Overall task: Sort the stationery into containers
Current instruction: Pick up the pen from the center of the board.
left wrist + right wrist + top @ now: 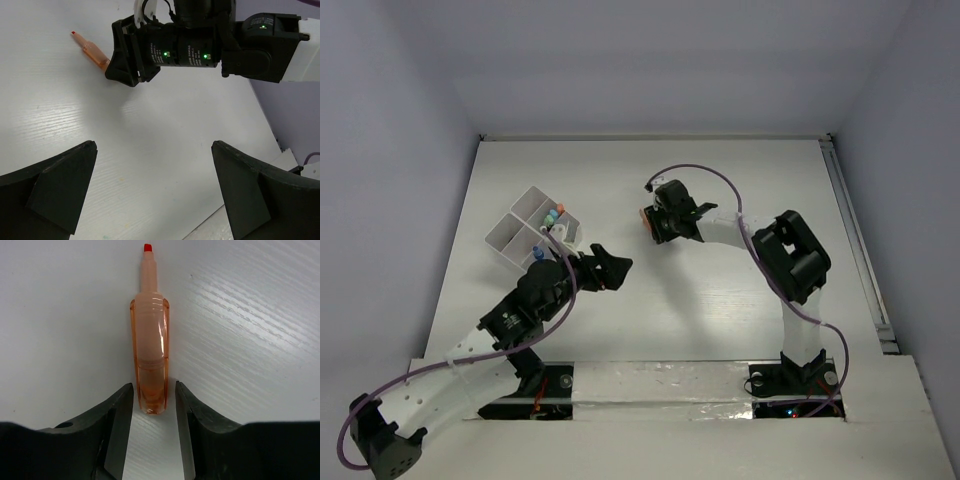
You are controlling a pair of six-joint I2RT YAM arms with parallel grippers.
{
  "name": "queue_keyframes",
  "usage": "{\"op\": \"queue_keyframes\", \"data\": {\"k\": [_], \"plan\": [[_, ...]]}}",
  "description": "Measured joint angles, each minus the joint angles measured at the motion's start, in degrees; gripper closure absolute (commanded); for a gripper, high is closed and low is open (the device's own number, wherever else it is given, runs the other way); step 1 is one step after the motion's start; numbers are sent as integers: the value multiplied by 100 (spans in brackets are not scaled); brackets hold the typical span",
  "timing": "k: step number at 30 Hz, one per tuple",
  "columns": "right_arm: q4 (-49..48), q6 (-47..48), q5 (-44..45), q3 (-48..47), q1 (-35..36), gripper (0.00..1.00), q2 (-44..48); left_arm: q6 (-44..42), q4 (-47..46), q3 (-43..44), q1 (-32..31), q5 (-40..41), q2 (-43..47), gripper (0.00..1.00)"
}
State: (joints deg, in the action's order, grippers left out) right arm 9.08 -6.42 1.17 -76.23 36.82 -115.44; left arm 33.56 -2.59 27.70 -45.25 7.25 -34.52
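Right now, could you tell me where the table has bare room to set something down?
Bare table lies between the left arm and right arm, along the far edge, and right of that arm. Crowded: between the containers and the left gripper, and around the orange marker at the right gripper.

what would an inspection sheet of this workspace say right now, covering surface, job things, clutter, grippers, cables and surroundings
surface: white table, wood-grain texture, no marks seen
job's things: orange marker lying flat on the table, tip pointing away from the right wrist; containers on the far left, one compartment holding sorted markers standing upright
clutter: nothing seen
grippers: left gripper open and empty above bare table; right gripper down at the table, jaws either side of the orange marker's rear end with small gaps showing
cables: purple cables loop off both arms, clear of the marker
surroundings: plain pale walls; rail along the right edge
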Motion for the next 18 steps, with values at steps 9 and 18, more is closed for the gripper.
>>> {"op": "queue_keyframes", "data": {"k": [9,18], "plan": [[-212,-24,-256,13,-72,88,-44,90,-17,-98,0,74,7,1],[-367,-330,-769,929,-83,93,929,144,-243,-111,0,157,-236,1]]}}
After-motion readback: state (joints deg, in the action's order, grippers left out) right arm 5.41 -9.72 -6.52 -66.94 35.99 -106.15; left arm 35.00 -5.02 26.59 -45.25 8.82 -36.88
